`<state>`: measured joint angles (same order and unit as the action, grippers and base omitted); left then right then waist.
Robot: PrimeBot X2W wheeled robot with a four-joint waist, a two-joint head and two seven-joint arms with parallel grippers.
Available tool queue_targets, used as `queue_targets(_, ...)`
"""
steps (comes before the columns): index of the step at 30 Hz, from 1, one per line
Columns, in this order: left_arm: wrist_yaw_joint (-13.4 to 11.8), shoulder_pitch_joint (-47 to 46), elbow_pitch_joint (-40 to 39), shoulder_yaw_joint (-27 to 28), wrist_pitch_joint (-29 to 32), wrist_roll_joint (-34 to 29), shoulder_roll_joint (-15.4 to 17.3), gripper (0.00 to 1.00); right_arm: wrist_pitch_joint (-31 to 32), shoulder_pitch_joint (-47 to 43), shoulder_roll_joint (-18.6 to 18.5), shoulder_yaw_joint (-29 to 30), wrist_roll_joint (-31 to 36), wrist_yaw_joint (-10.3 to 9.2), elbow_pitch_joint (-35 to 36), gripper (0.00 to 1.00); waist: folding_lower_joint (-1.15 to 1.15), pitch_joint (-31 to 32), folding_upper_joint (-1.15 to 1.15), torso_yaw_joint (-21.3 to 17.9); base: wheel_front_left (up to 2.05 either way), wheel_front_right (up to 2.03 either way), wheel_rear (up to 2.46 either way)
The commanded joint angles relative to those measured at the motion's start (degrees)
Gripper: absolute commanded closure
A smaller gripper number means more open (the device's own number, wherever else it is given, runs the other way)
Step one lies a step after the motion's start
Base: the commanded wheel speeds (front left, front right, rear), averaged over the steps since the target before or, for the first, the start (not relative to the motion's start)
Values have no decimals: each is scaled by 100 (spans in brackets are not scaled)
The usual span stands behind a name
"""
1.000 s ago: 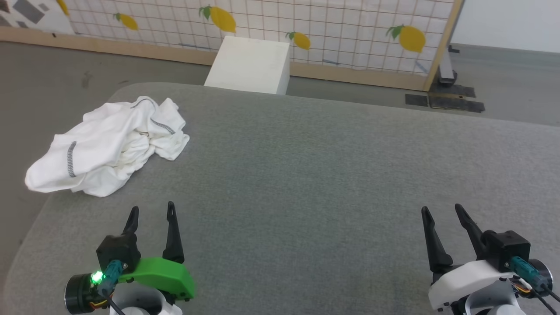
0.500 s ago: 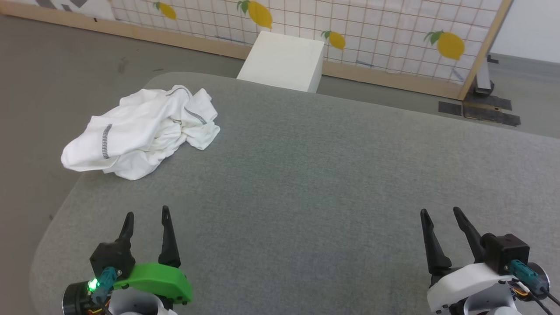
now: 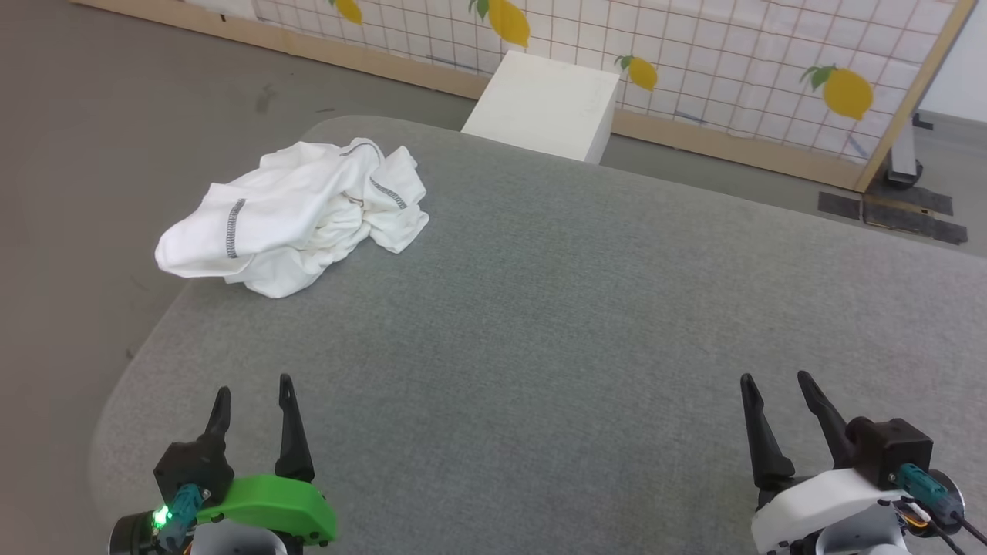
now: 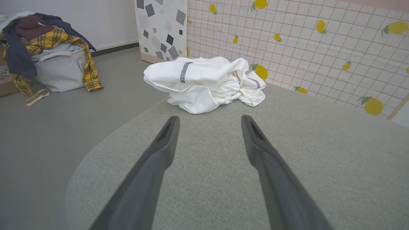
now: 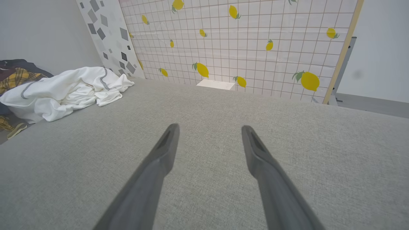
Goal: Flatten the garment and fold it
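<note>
Nothing done yet: white thin-fabric shirt with dark zigzag stitching [image 3: 297,216] lies crumpled at table's [image 3: 586,324] far-left corner; left gripper [image 3: 253,397] and right gripper [image 3: 775,395] spread, empty, well apart from it.

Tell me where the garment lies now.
Head view: the garment lies crumpled at the far left corner of the grey surface, ahead of the left end effector.

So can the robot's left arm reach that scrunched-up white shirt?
Probably yes. The left tool is open and points toward the shirt, with just bare grey surface between them. The shirt lies near the far left edge, so the arm may need a long stretch.
</note>
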<state>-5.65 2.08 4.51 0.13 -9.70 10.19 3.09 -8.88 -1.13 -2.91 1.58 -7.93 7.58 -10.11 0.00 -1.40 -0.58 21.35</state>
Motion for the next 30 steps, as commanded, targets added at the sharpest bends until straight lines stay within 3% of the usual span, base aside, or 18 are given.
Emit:
queue_targets(1, -52, 86, 21, -1, -64, 95, -14, 0, -65, 78, 2, 0, -73, -6, -47, 0, 0, 2, 38, 79, 0, 0, 0)
queue_targets(30, -185, 189, 228, 11, -406, 221, -19, 0, -312, 22, 3, 21, -352, -8, -307, 0, 0, 5, 51, 810, 0, 0, 0)
